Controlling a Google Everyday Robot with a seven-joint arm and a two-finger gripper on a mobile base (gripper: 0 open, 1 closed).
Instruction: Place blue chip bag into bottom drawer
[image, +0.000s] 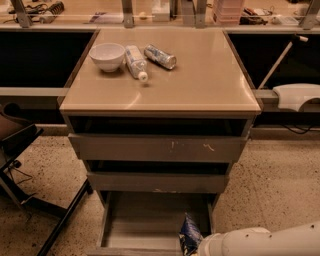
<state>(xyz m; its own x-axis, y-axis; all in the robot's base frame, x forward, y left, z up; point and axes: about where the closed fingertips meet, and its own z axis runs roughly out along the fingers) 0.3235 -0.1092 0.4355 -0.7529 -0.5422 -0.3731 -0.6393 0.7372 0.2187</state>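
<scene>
The blue chip bag (189, 234) stands on end over the front right part of the open bottom drawer (145, 222), the lowest of three grey drawers. My gripper (201, 249) is at the bottom edge of the view, right beside the bag's lower end, at the tip of my white arm (260, 241), which comes in from the lower right. Most of the gripper is cut off by the frame edge. I cannot tell whether the bag touches the drawer floor.
On the tan cabinet top (200, 85) are a white bowl (107, 55), a white bottle (135, 62) lying on its side and a silver can (160, 56). The two upper drawers (157, 148) are pulled out slightly. Dark chair legs (30, 200) stand at the left.
</scene>
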